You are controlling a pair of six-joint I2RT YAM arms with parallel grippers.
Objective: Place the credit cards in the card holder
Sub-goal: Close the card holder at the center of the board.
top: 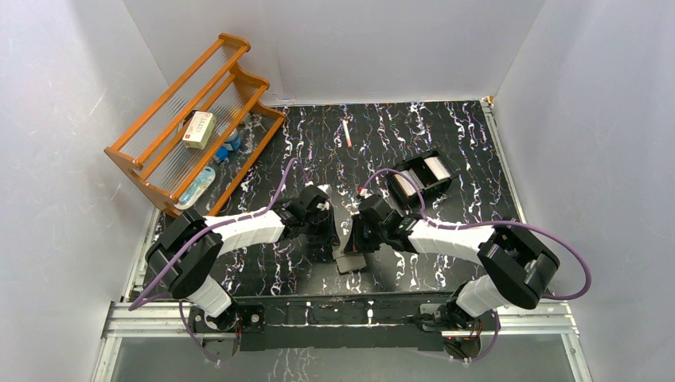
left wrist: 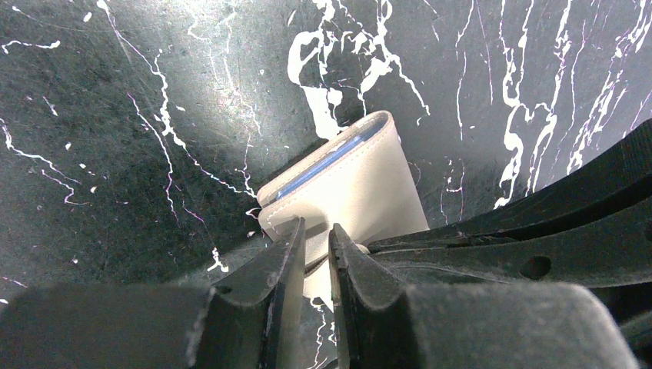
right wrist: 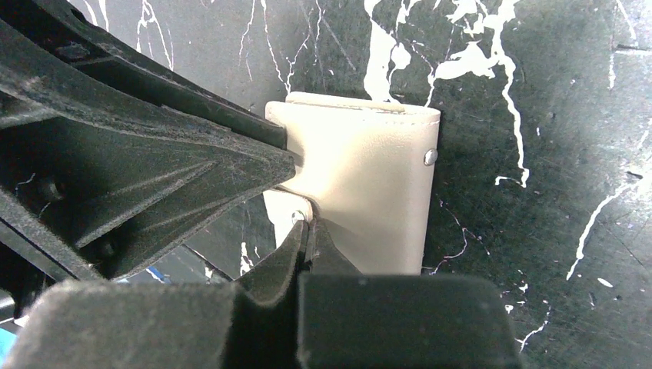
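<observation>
The card holder [top: 351, 260] lies near the table's front middle, between both grippers. It looks pale beige in the left wrist view [left wrist: 361, 192] and in the right wrist view [right wrist: 369, 192], with a blue strip showing inside its fold. My left gripper [top: 329, 239] [left wrist: 317, 231] is closed to a narrow gap on the holder's near edge. My right gripper [top: 360, 239] [right wrist: 307, 223] is shut on a flap at the holder's near left corner. White credit cards [top: 434, 167] lie in a black shallow tray [top: 419, 191] behind the right arm.
A wooden rack [top: 159, 151] stands at the back left and holds a cream box [top: 199, 129] and small blue items. A thin orange-and-white stick [top: 347, 133] lies at the back middle. White walls close in the table on three sides.
</observation>
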